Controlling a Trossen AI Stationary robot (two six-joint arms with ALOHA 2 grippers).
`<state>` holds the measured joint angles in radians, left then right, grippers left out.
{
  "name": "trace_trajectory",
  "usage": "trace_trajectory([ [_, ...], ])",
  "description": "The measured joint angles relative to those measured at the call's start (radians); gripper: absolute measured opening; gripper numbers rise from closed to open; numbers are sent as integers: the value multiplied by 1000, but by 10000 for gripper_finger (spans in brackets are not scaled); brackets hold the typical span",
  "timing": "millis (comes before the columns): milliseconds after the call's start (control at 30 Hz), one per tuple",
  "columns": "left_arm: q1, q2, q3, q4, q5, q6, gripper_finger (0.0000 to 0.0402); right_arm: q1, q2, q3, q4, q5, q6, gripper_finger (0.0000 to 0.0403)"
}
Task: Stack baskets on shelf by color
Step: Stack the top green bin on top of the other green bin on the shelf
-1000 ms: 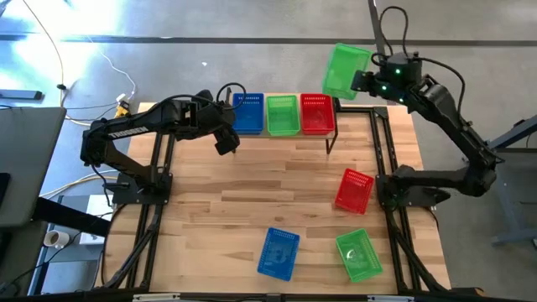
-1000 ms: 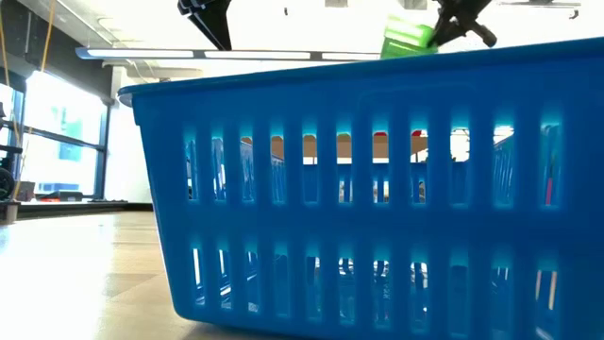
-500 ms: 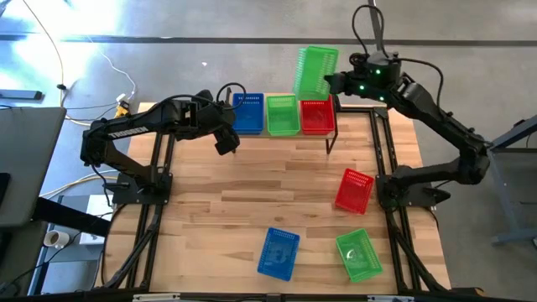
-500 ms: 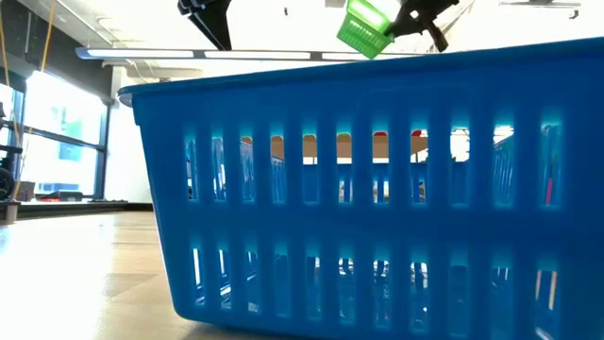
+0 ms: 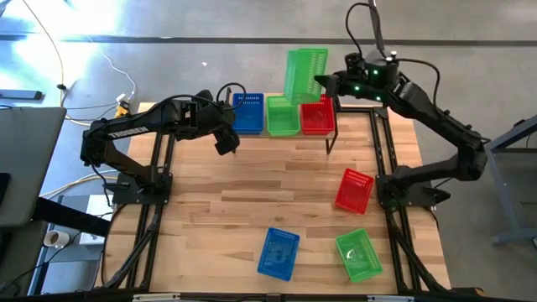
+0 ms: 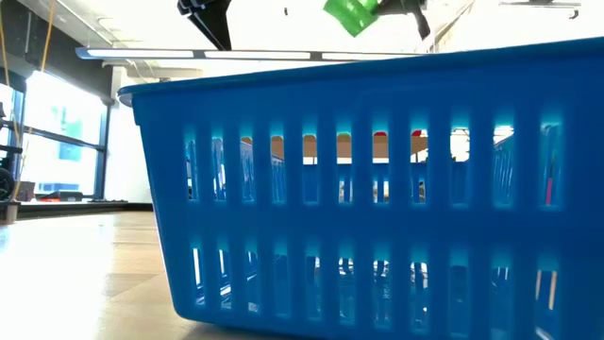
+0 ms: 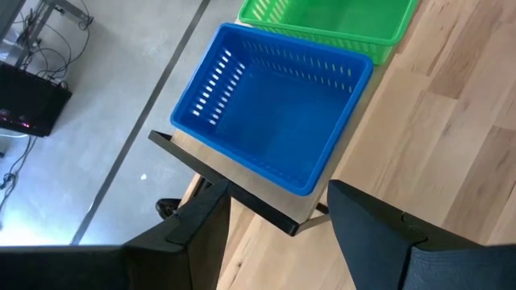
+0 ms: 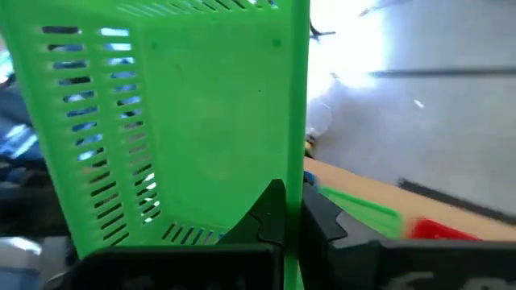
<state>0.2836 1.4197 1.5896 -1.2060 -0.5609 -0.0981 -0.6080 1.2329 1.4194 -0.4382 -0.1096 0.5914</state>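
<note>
Green basket [image 5: 304, 74] held up in air by right gripper [image 5: 323, 81], fingers clamped on one wall, basket tipped on edge. Straight below it: shelf [image 5: 329, 134] with blue basket [image 5: 248, 113], second green basket [image 5: 283, 115], red basket [image 5: 316, 113] lined up. Left gripper [image 7: 278, 213] parked just in front of blue one, fingers spread, nothing held.

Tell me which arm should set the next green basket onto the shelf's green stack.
Right. The right gripper is shut on a green basket, held above the shelf near its green basket. The left gripper holds nothing, waiting by the blue basket.
</note>
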Motion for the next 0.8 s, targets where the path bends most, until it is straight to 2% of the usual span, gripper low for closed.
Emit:
trace_trajectory([
  [233, 0, 0, 0, 0, 0, 5, 197, 73, 99, 201, -159, 104, -12, 0],
  [467, 0, 0, 0, 0, 0, 5, 197, 72, 259, 443, -447, 113, 3, 0],
  [600, 0, 0, 0, 0, 0, 5, 197, 43, 328, 512, -595, 71, 45, 0],
  [800, 0, 0, 0, 0, 0, 5, 197, 14, 397, 517, -652, -26, 89, 0],
])
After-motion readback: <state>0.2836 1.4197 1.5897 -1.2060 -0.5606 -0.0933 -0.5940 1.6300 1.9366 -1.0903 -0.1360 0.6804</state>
